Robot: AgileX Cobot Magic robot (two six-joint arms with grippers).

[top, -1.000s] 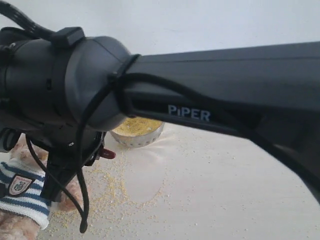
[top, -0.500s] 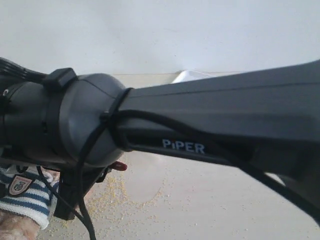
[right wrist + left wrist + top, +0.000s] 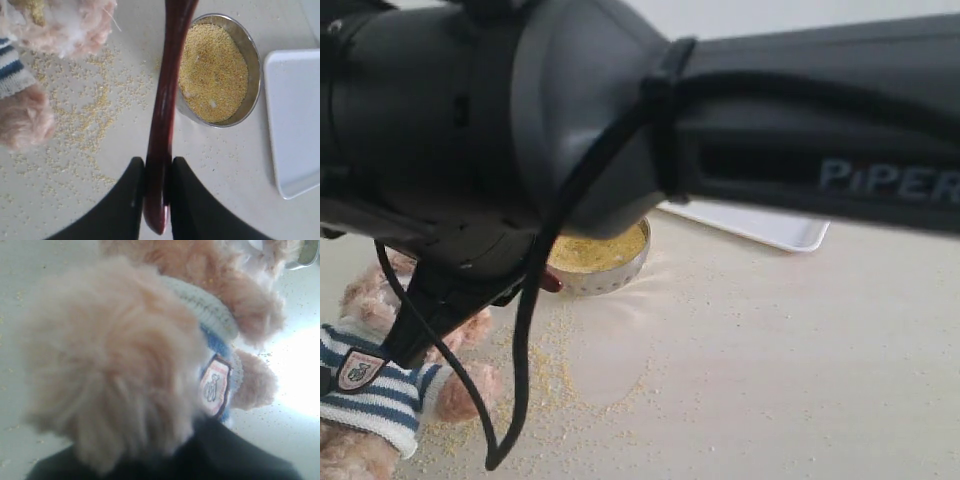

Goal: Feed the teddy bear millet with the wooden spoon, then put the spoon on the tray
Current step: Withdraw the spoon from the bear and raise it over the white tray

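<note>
My right gripper point(image 3: 156, 170) is shut on the slim handle of the dark reddish wooden spoon point(image 3: 164, 110). The spoon runs past the rim of a steel bowl point(image 3: 254, 55) heaped with millet point(image 3: 212, 70); its oval end leaves the frame. The white tray point(image 3: 295, 120) lies just beyond the bowl. The teddy bear point(image 3: 370, 390) in its striped sweater sits at the lower left of the exterior view. Its fur fills the left wrist view, and my left gripper point(image 3: 165, 462) is shut on it, jaws buried in fur. A red spoon end point(image 3: 552, 284) peeks out beside the bowl.
Loose yellow grains point(image 3: 85, 110) are scattered over the pale tabletop between the bear and the bowl. My right arm's dark housing point(image 3: 620, 120) fills the upper half of the exterior view and hides most of the tray point(image 3: 770, 228).
My right arm dipped, hiding the bowl, then lifted and came nearer the camera; bowl and tray show again. The spoon end sits closer to the bowl. The bear has stayed put.
</note>
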